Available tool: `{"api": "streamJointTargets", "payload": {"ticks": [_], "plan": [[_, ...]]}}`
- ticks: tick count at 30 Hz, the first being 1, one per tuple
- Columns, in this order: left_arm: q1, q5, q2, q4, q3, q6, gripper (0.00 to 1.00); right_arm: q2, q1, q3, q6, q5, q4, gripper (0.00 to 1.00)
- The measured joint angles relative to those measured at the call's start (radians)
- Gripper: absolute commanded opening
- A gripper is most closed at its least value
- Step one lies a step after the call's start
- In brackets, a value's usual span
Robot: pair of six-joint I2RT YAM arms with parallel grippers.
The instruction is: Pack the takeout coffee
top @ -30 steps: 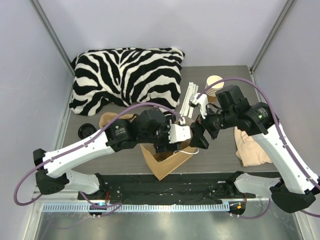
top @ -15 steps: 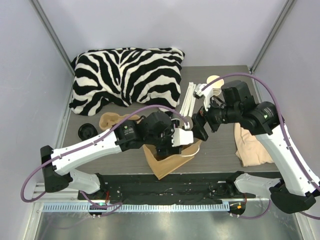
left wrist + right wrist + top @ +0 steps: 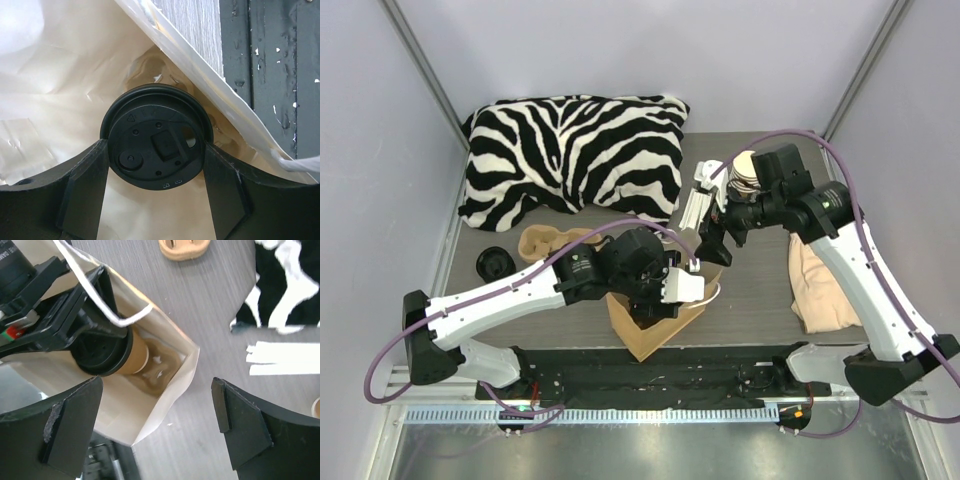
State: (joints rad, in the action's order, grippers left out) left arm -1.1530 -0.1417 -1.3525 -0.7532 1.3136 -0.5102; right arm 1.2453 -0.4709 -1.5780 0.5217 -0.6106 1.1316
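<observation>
One step left, I reckon: my left hand point(image 3: 155, 157) is clamped on the black-lidded tan paper coffee cup point(image 3: 136, 358), low inside the brown paper bag point(image 3: 645, 340); right hand point(image 3: 155, 412) gapes wide. Next: release, lift clear.

Takeout coffee point(image 3: 155, 150) inside paper bag point(image 3: 172, 371)

The takeout coffee point(image 3: 155, 150) has a matt black moulded plastic lid over a smooth tan paper wall, the bag point(image 3: 60, 100) is creased, faintly shiny cream paper, the table point(image 3: 210, 300) shows matt grey wood grain, and the pillow point(image 3: 570, 150) looks like plush cloth.
</observation>
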Motion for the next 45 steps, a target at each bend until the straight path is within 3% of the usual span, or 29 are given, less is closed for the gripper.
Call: {"api": "streamJointTargets", "payload": {"ticks": [14,18,23,29,35,45], "plan": [[0.026,-0.035,0.000,-0.008,0.000,-0.029,0.00,0.175,-0.023,-0.040,0.241,-0.117,-0.063,0.84],[0.039,-0.045,0.000,-0.015,0.000,-0.035,0.00,0.206,-0.061,-0.040,0.278,-0.137,-0.064,0.59],[0.048,-0.048,0.000,-0.024,0.000,-0.045,0.00,0.229,-0.082,-0.042,0.296,-0.146,-0.068,0.43],[0.063,-0.058,0.000,-0.029,0.000,-0.048,0.00,0.238,-0.090,-0.047,0.310,-0.146,-0.058,0.01],[0.097,-0.060,-0.001,-0.035,0.008,-0.039,0.00,0.212,-0.105,-0.035,0.245,-0.097,-0.089,0.01],[0.166,0.008,-0.004,-0.006,0.068,0.062,0.00,0.017,-0.111,0.119,-0.153,0.121,-0.359,0.01]]}}
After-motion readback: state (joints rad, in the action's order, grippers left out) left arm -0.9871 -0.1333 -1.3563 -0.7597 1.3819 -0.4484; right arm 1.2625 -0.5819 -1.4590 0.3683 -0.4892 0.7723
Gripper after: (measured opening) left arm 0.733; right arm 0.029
